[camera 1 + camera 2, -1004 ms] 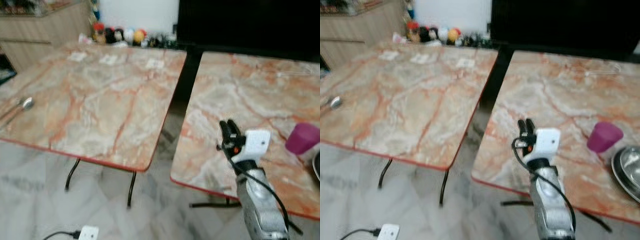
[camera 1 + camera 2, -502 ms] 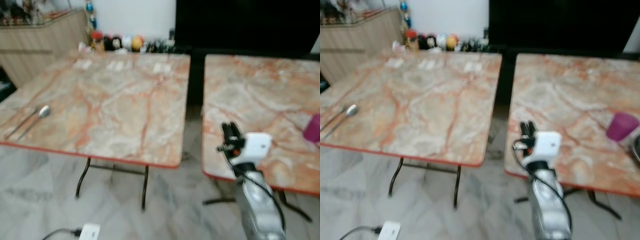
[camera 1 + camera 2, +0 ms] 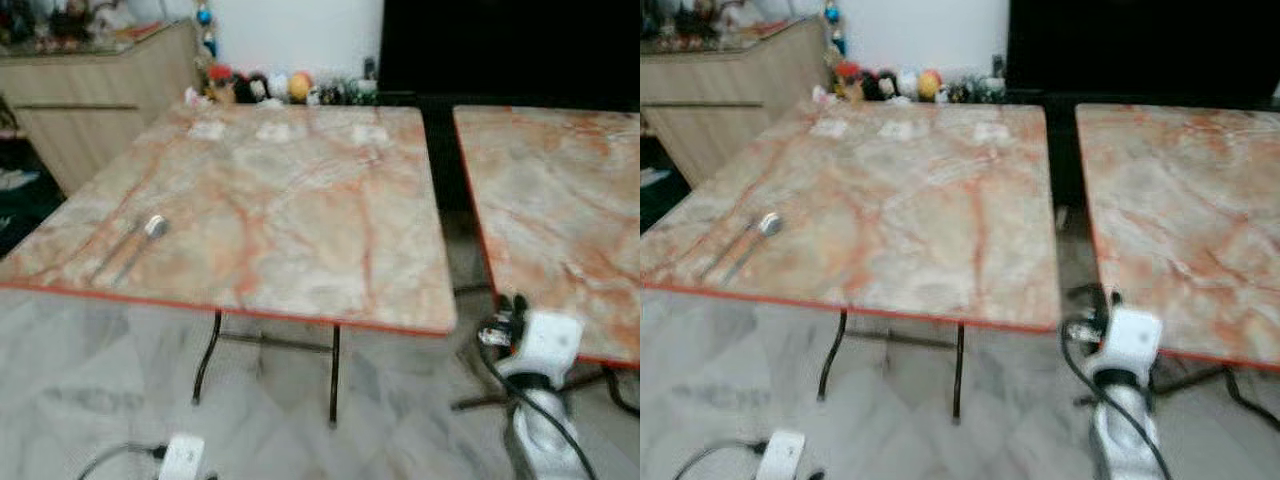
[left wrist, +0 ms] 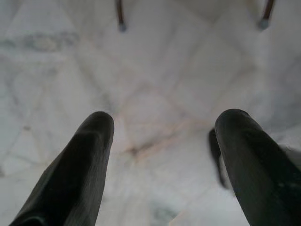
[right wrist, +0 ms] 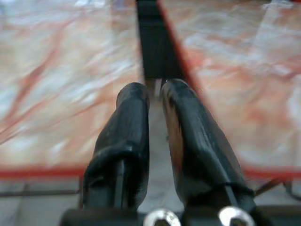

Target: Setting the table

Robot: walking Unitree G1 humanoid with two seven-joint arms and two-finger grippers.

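Observation:
A metal spoon (image 3: 152,226) lies near the front left corner of the left marble table (image 3: 300,200), its handle pointing toward the near edge. Three white paper pieces (image 3: 272,131) lie in a row along that table's far edge. My right gripper (image 3: 508,308) hangs low at the near edge of the right marble table (image 3: 560,200), just right of the gap between the tables. In the right wrist view its fingers (image 5: 129,122) are shut with nothing between them. My left gripper (image 4: 164,122) stands open above the pale floor, far from both tables.
A narrow gap separates the tables, with black table legs (image 3: 334,380) below. A white part with cable (image 3: 180,456) on my left arm hangs over the tiled floor. Small figurines (image 3: 262,87) line the back wall beside a wooden cabinet (image 3: 100,110). A large dark panel (image 3: 510,50) stands behind.
The camera has swung left: the purple cup and metal bowl have left the picture and the spoon sits nearer the middle. My right gripper shows lower, still shut.

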